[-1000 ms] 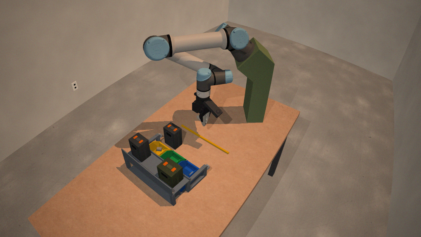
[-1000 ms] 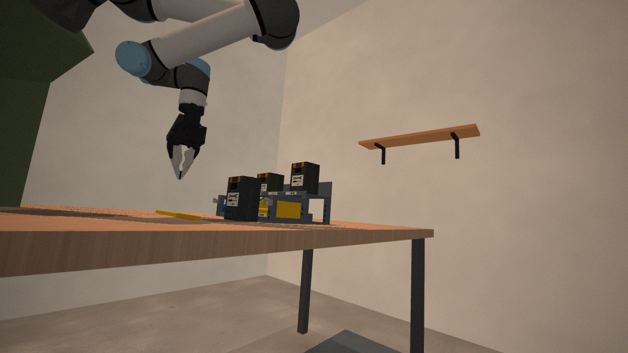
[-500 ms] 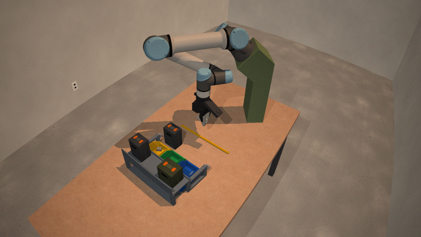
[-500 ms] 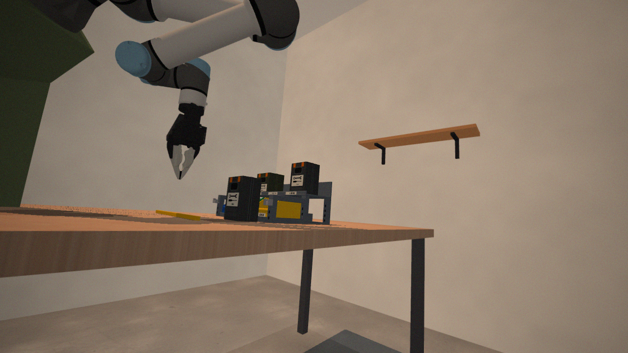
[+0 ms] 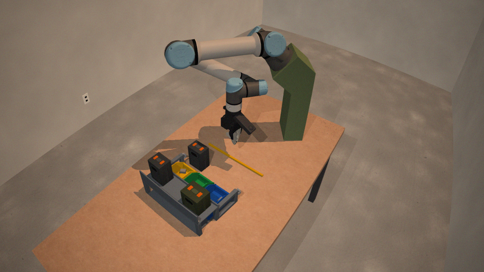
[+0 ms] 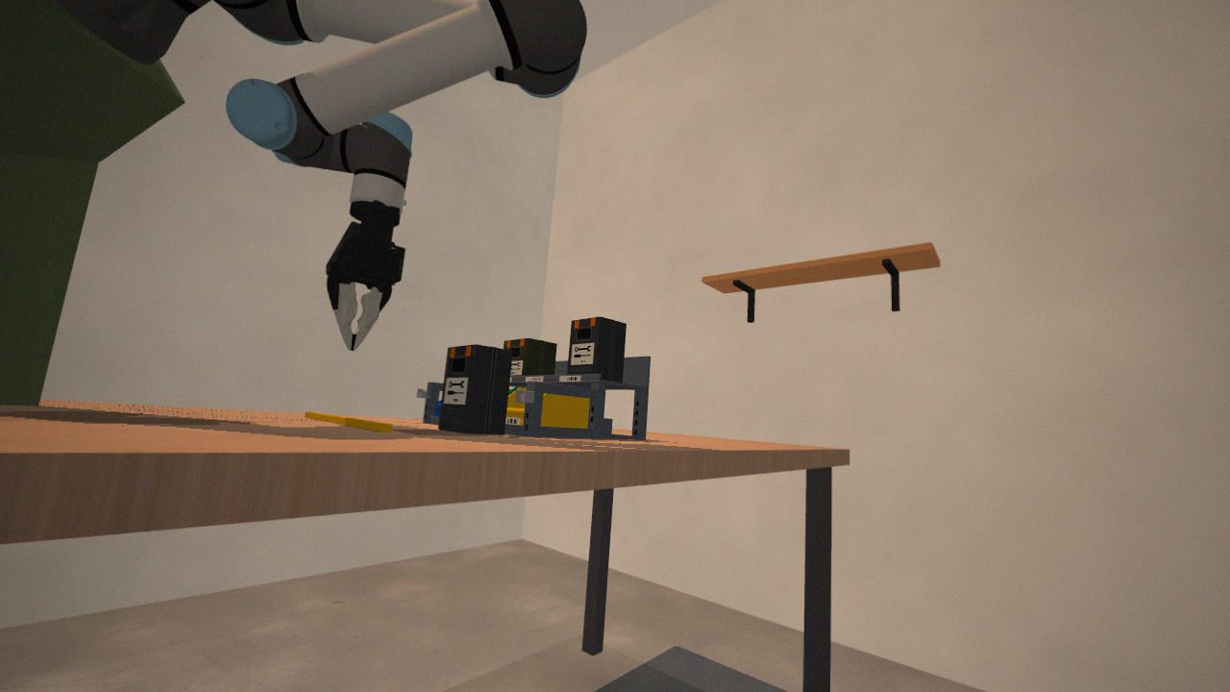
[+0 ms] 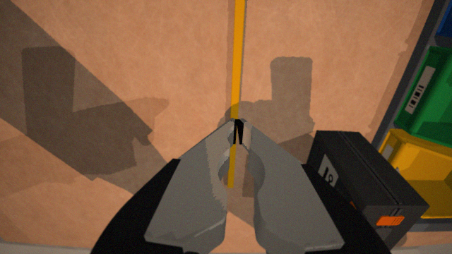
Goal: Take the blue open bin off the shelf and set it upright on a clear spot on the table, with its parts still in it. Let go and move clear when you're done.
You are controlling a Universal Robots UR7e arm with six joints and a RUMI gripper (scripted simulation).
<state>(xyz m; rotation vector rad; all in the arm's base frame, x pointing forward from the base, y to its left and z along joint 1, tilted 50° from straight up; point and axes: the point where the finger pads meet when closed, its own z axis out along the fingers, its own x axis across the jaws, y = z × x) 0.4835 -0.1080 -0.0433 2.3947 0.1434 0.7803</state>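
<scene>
Bins: blue (image 5: 216, 193), green (image 5: 199, 180) (image 7: 429, 95), yellow (image 5: 182, 168) (image 7: 420, 166). Shelf (image 5: 169, 204) (image 6: 640, 374) was blue-grey. Two cases were black, one olive (image 5: 195, 199) (image 6: 536, 357), orange latches on all. Stick (image 5: 236, 160) (image 6: 348, 421) (image 7: 237, 56) was plain yellow. Surface (image 5: 111, 216) (image 6: 730, 447) (image 7: 191, 63) was orange-tan, front edge wood-grained. Jaws (image 5: 235, 143) (image 6: 352, 346) were grey and black.

Across the top and exterior views, no change can be made out between the 2 earlier moments and now, neither in position nor in pose. The wrist view has 0 earlier pictures to compare against, so any change there cannot be told.
</scene>
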